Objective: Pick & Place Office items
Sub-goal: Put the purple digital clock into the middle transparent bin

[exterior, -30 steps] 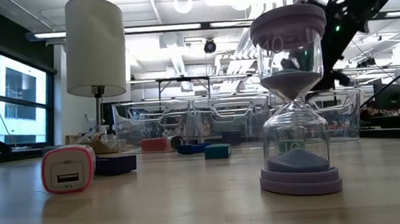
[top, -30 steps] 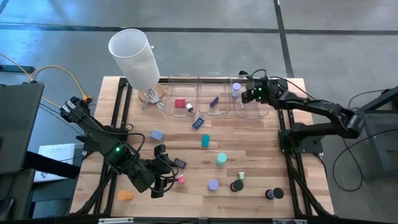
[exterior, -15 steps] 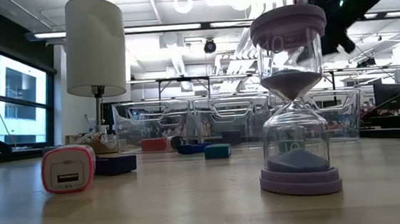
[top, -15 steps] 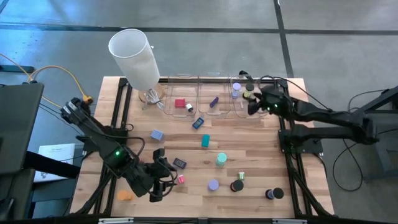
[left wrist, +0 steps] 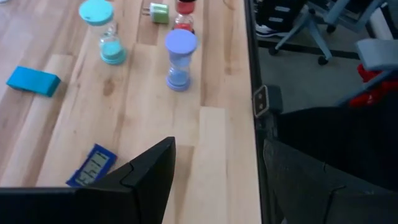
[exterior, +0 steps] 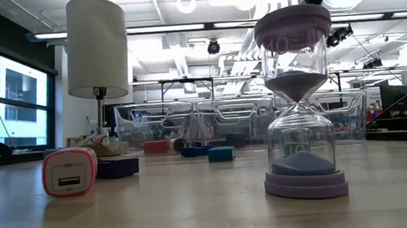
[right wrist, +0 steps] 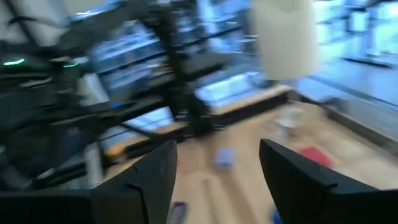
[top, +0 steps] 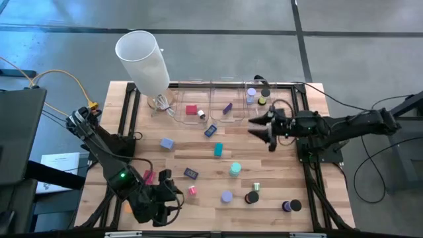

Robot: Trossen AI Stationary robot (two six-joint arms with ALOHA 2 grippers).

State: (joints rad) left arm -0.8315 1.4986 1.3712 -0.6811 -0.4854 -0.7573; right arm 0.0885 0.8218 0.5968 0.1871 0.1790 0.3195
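- Left tool [top: 165, 195]: high over the table's near-left corner, fingers parted, nothing between them. In the left wrist view its two dark fingers [left wrist: 149, 180] frame bare wood.
- Right tool [top: 261, 129]: over the right half of the table, just in front of the clear bins [top: 218, 109], pointing toward the table's middle. Fingers spread apart, empty.
- Office items lie scattered over the table:
  - red block [top: 192, 110] and dark purple piece [top: 227, 108] inside the bins at the far edge.
  - lavender block [top: 166, 143] left of centre.
  - blue flat piece [top: 210, 131] and teal block [top: 218, 151] near the middle.
  - dark blue flat rectangle [top: 191, 174] and pink block [top: 192, 190] just beside the left tool.
  - teal hourglass [top: 235, 170], lavender hourglass [top: 227, 196], black-and-red hourglass [top: 252, 197] toward the near edge.
  - small green piece [top: 256, 187] near the black-and-red one.
  - dark disc piece [top: 291, 206] at the near-right corner.
- Tall white cylinder [top: 143, 61] stands at the far-left corner.
- Low view: lavender hourglass [exterior: 298, 99] upright, close to the camera; pink block [exterior: 69, 172] to the left on the table.
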